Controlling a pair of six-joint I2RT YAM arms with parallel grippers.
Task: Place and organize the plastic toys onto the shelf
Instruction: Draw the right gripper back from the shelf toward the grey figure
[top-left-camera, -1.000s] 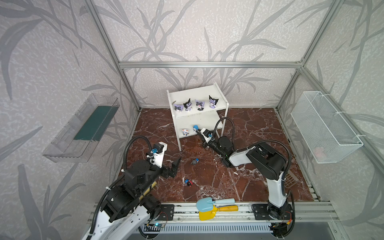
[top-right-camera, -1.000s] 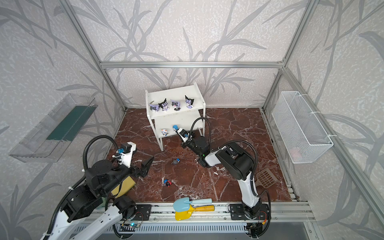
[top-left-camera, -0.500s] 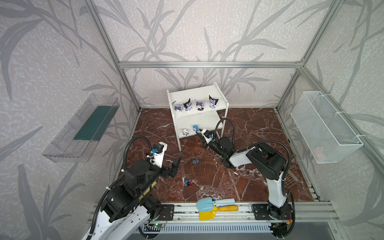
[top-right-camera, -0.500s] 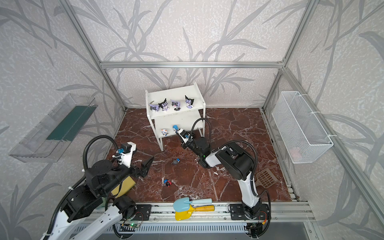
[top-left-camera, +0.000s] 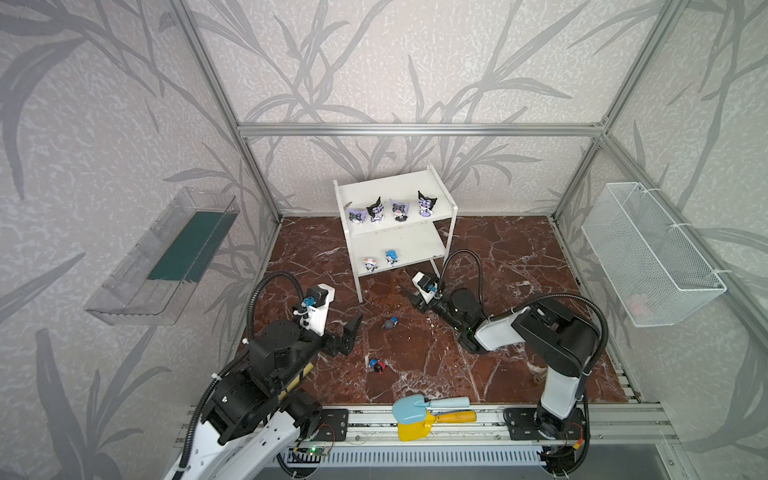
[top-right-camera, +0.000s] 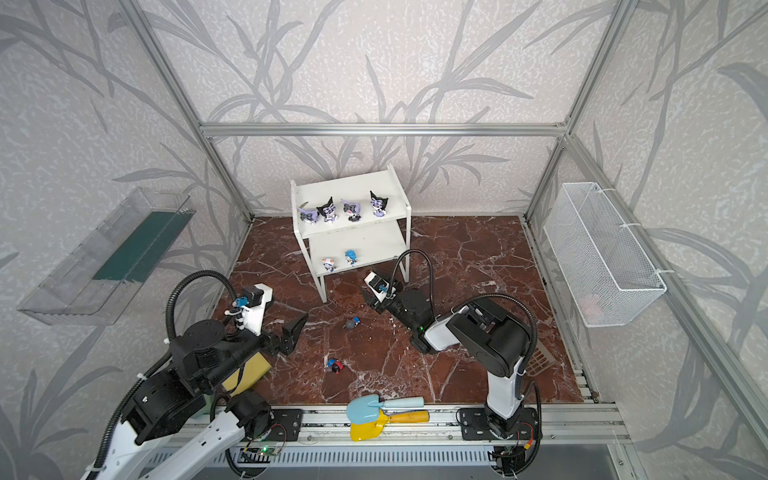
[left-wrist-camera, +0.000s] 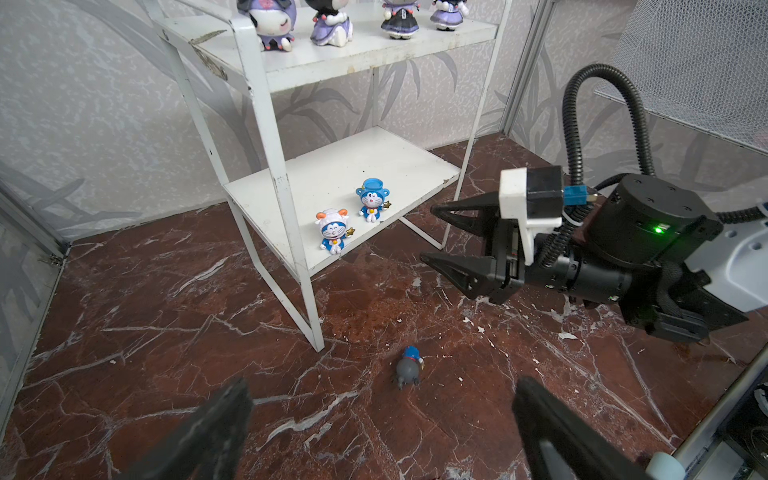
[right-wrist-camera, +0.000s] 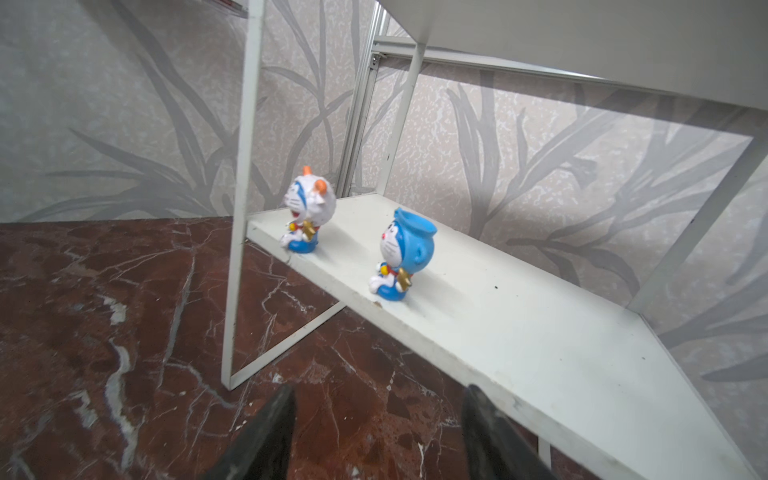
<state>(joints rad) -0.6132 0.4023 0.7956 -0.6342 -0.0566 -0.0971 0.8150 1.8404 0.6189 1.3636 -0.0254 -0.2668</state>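
**Two toys shelved low, two loose**

Empty and parted, the right fingers (left-wrist-camera: 463, 270) sit just before the shelf (top-left-camera: 409, 243) (blue toy (right-wrist-camera: 405, 257) and white-capped toy (right-wrist-camera: 309, 212) upright near its lower front edge). Four purple toys (top-left-camera: 399, 210) line the top board. On the surface (top-left-camera: 519, 270) lie the grey toy (left-wrist-camera: 408, 368) and red toy (top-left-camera: 378, 365). Wide apart and empty: the left fingers (left-wrist-camera: 216, 428).

Bright, even overhead light; soft, faint shadows under shelf (top-left-camera: 409, 247). Top views sharp w/ wide-angle bend at edges. Wrist views: left hand (left-wrist-camera: 382, 388) & right hand (right-wrist-camera: 379, 390) fingers blurred, out of focus.
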